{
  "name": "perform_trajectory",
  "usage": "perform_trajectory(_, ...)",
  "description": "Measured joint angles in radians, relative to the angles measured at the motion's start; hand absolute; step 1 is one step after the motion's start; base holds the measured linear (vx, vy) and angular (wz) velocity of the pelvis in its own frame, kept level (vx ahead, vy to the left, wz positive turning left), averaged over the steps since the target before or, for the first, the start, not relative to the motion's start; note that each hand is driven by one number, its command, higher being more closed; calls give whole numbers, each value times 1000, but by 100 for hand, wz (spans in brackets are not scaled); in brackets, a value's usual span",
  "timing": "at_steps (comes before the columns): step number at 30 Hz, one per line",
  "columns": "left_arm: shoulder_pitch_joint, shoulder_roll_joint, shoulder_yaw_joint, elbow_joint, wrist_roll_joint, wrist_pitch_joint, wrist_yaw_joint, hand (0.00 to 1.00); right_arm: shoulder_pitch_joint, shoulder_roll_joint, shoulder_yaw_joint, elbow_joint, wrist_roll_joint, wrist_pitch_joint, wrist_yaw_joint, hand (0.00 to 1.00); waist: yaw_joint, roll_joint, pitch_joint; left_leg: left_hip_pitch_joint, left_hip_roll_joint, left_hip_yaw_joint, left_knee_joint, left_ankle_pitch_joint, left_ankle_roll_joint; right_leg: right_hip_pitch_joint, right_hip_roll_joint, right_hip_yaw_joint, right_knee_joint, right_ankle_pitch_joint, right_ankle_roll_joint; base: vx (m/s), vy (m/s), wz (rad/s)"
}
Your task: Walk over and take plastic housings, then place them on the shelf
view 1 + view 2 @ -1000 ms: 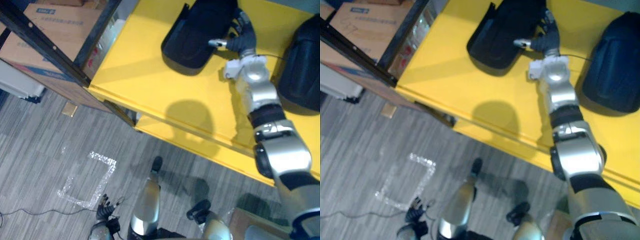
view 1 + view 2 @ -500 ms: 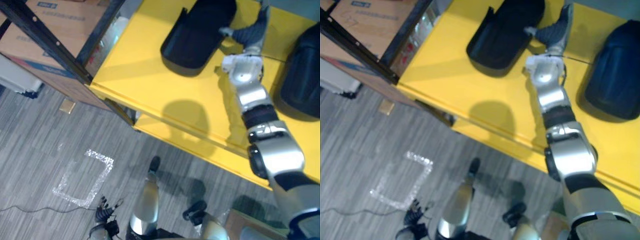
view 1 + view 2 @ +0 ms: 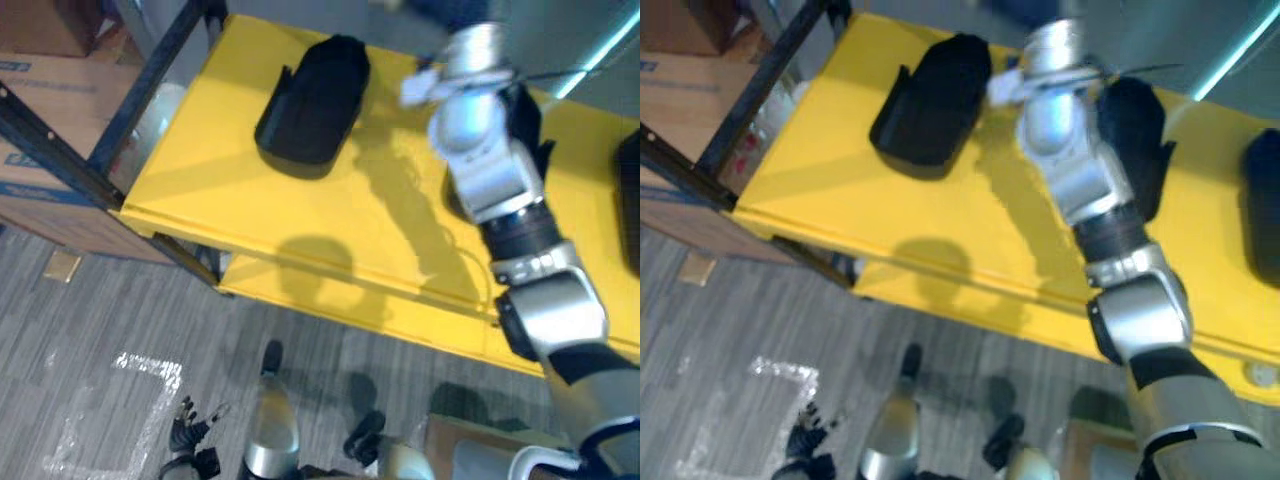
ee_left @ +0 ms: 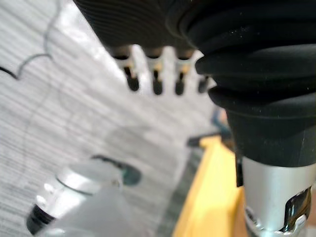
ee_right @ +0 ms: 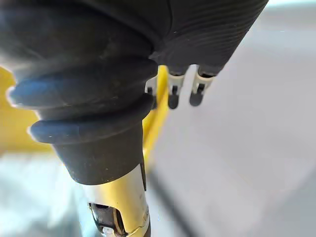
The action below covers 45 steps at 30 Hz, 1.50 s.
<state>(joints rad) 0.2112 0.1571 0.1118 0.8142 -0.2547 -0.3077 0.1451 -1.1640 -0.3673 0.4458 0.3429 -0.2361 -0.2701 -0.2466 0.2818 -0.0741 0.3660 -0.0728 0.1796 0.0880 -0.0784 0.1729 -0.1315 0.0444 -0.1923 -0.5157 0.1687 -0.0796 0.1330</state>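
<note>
Lifted since a second ago, the right hand (image 5: 173, 97) has left the housing (image 3: 312, 98) it was touching and is now raised off the shelf (image 3: 240, 190), its fingers straight and apart with nothing in them. That housing lies on the shelf toward its left end. A second housing (image 3: 1132, 135) lies mid-shelf, partly behind the right arm (image 3: 490, 170), and a third (image 3: 1262, 190) farther right. The left hand (image 4: 157, 84) hangs low below the shelf's front edge, over the floor (image 3: 60, 330), fingers relaxed and empty.
</note>
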Motion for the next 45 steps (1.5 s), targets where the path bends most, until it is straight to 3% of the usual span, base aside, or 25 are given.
perform_trajectory(1, 5, -2, 0, 0, 22, -4, 1, 0, 30, 25, 79, -11, 52, 39, 158, 0, -3, -20, -28, 4, 1, 2, 0, -5, -1, 17, 6, -1, -23, 7, 1, 115, -46, -2)
perform_trajectory(4, 6, -12, 0, 0, 75, -7, 3, 0, 59, 56, 219, -12, 57, 117, 358, 0, -6, -42, -58, 10, 2, 3, -1, -7, -3, 45, 20, -6, -65, 21, 4, 80, -38, 7)
perform_trajectory(8, 23, -14, 12, 0, 107, 5, 8, 0, 53, 59, 292, 30, -103, 150, 506, 0, -8, -50, -86, 19, 4, 8, -3, -11, -5, 66, 37, -5, -106, 41, 4, -8, -12, -2)
perform_trajectory(13, 53, -16, 33, 8, 109, 34, 14, 0, 25, 19, 357, 83, -209, 179, 599, 0, -18, -53, -128, 16, 5, 10, -8, -15, -4, 85, 45, -7, -160, 64, -2, -22, 0, -1)
perform_trajectory(17, 64, -13, 36, 9, 109, 59, 29, 0, -12, -46, 370, 115, -211, 209, 623, 0, -20, -65, -148, 4, 5, 9, -8, -17, -1, 91, 57, -10, -202, 90, -2, -17, -3, 0)
perform_trajectory(23, 64, -9, 36, 4, 109, 80, 29, 0, -55, -133, 363, 155, -205, 208, 592, 0, -23, -79, -158, 3, 4, 10, -8, -13, -5, 93, 64, -9, -212, 102, 1, 0, 0, 0)
perform_trajectory(31, 61, -10, 34, -6, 109, 106, 29, 0, -55, -147, 360, 197, -190, 200, 599, 0, -26, -83, -161, 5, 4, 11, -8, -13, -5, 94, 65, -7, -211, 102, 0, 0, 0, 0)
perform_trajectory(36, 62, -10, 34, -8, 107, 118, 28, 0, -50, -146, 360, 245, -197, 162, 628, 0, -23, -82, -167, 5, 4, 11, -8, -13, -6, 94, 64, -7, -210, 102, 0, 0, 0, 0)
perform_trajectory(43, 62, -13, 34, -18, 107, 136, 28, 0, -12, -146, 360, 300, -333, 51, 643, 0, -21, -72, -194, 4, 5, 8, -8, -13, -6, 94, 66, -8, -210, 101, -1, -10, -3, 0)
perform_trajectory(45, 62, -13, 34, -18, 107, 136, 28, 0, -9, -145, 360, 301, -344, 49, 643, 0, -20, -72, -194, 4, 5, 7, -8, -13, -6, 94, 65, -9, -210, 101, -1, -18, -6, 1)
